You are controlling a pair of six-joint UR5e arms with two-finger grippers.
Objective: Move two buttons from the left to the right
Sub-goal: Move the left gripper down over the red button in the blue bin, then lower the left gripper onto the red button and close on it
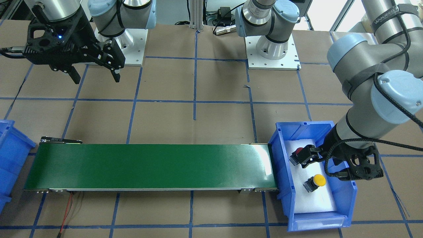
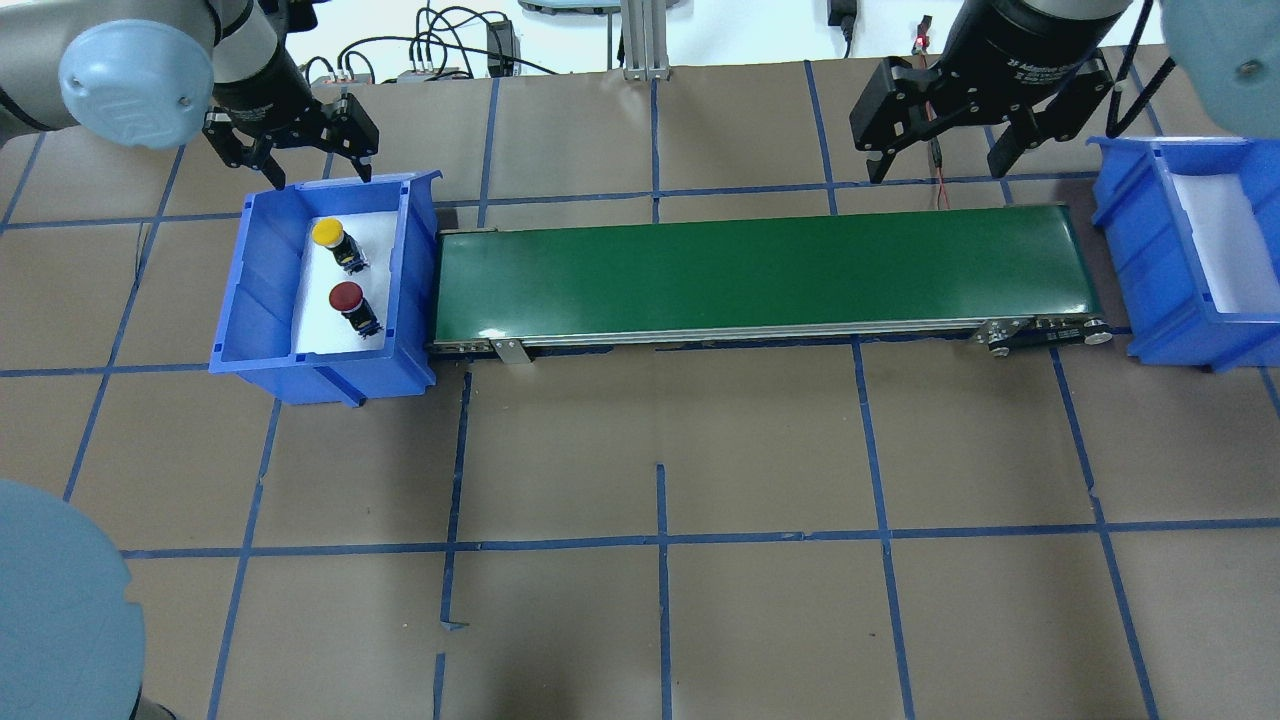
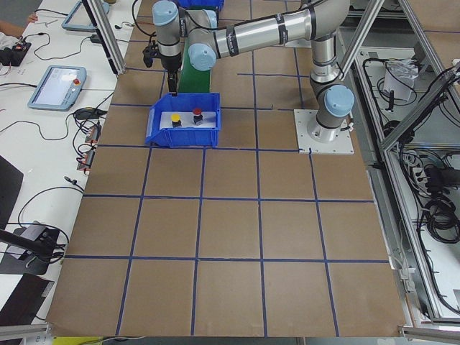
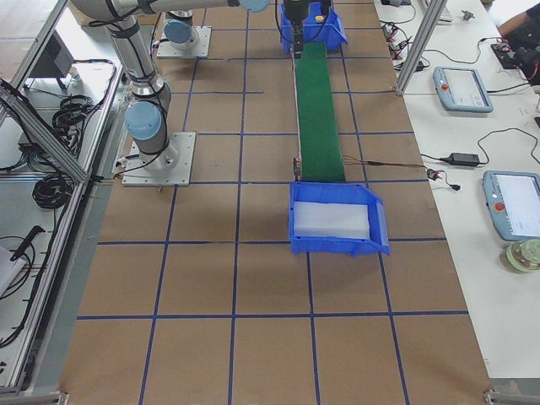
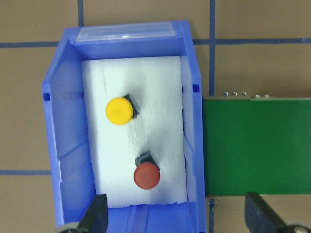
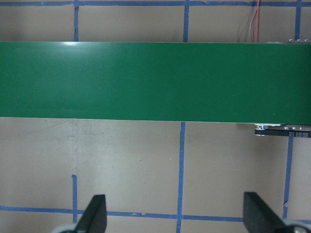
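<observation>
The yellow button and the red button lie on white foam in the blue bin at the left end of the belt. In the left wrist view the yellow button is farther from the camera than the red button. My left gripper hangs open and empty above the bin's far end, touching neither button. In the front-facing view its fingers partly cover the red button. My right gripper is open and empty above the table, beyond the belt's right part.
A green conveyor belt runs between the left bin and a second blue bin with a white foam liner at the right end. Red and black wires lie by the belt's far right side. Blue tape lines grid the brown table.
</observation>
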